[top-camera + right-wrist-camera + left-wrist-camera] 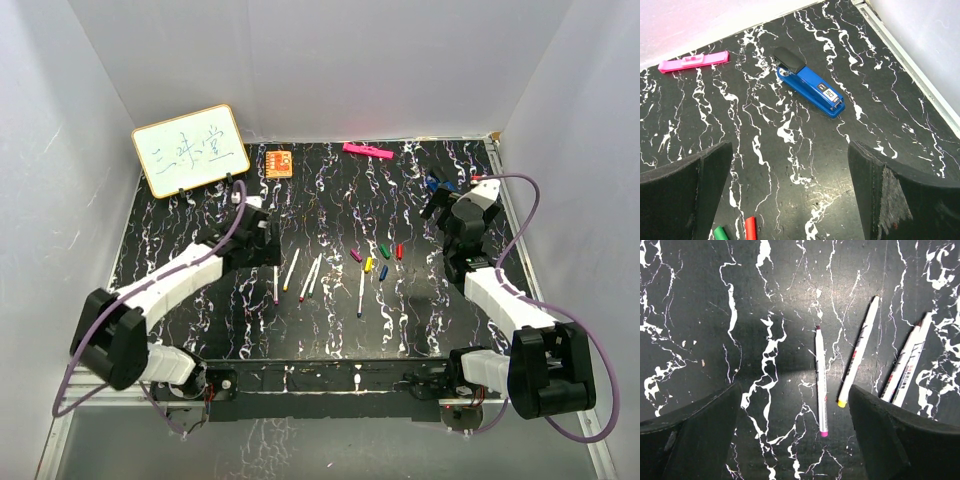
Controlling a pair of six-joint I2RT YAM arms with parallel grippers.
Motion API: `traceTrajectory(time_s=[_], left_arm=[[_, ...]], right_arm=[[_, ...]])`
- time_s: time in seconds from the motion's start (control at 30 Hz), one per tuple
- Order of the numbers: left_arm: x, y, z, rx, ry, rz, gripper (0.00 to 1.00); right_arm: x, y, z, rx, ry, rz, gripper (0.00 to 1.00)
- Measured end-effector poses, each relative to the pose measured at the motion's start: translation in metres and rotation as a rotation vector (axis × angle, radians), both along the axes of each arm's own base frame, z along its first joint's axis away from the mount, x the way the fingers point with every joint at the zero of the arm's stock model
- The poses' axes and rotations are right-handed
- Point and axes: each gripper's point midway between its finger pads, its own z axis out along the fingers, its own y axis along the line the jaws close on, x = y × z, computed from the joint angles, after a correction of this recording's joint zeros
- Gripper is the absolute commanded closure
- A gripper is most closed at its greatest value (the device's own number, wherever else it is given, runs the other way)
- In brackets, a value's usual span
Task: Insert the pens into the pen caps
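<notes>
Left gripper (795, 390) spread wide above the worktop (700, 300), pinching nothing; the purple-tipped pen (821, 382) lies beneath, between its fingers; the yellow-tipped pen (857, 360) just beside, two more pens (911, 362) further right; a fifth pen (361, 287) lies near the caps (368, 264); right gripper (790, 147) spread too, empty, facing a stapler (810, 82) and flat pink bar (694, 60); green cap (720, 233) and red cap (750, 227) lie below it.
</notes>
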Motion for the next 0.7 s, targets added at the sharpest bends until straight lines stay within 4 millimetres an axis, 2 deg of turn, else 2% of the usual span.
traceTrajectory(time_s=[0.07,0.27,0.53,0.7], left_arm=[[0.0,-0.005,-0.004,0.057,0.033,-0.004,0.33],[-0.008,-0.01,-0.025,0.161,0.103,-0.013,0.44],[-0.016,-0.011,-0.052,0.23,0.185,0.002,0.43],[-0.019,-0.015,-0.053,0.232,0.19,-0.001,0.42]], right_arm=[[0.001,0.001,0.002,0.006,-0.004,0.003,0.02],[-0.001,0.002,-0.002,0.005,0.015,0.008,0.02],[-0.001,0.004,-0.002,0.008,0.014,0.022,0.02],[0.0,0.006,-0.002,0.011,0.016,0.032,0.02]])
